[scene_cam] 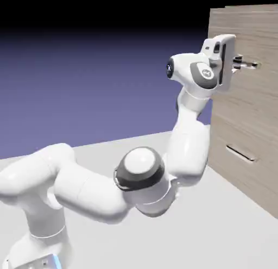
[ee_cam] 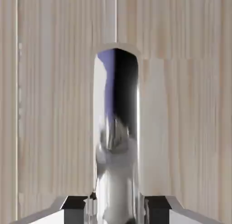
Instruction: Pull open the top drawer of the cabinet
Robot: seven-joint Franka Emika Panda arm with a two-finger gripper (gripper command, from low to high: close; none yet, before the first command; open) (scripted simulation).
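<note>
A white robot arm [scene_cam: 108, 186] rises from a pale grey counter [scene_cam: 228, 230] and reaches up and right to a tall cabinet [scene_cam: 255, 116] of light beige wood grain. The cabinet has two stacked drawer fronts. The top drawer [scene_cam: 260, 39] sits high on the cabinet face, at the level of the hand [scene_cam: 245, 64]; the lower drawer [scene_cam: 244, 170] carries a thin metal bar handle of its own. From the hand's own camera, the top drawer's handle [ee_cam: 117, 141] fills the middle as a polished, mirror-like bar against pale wood grain. The two grey fingertips [ee_cam: 76, 205] sit close on either side of it, open around the bar.
</note>
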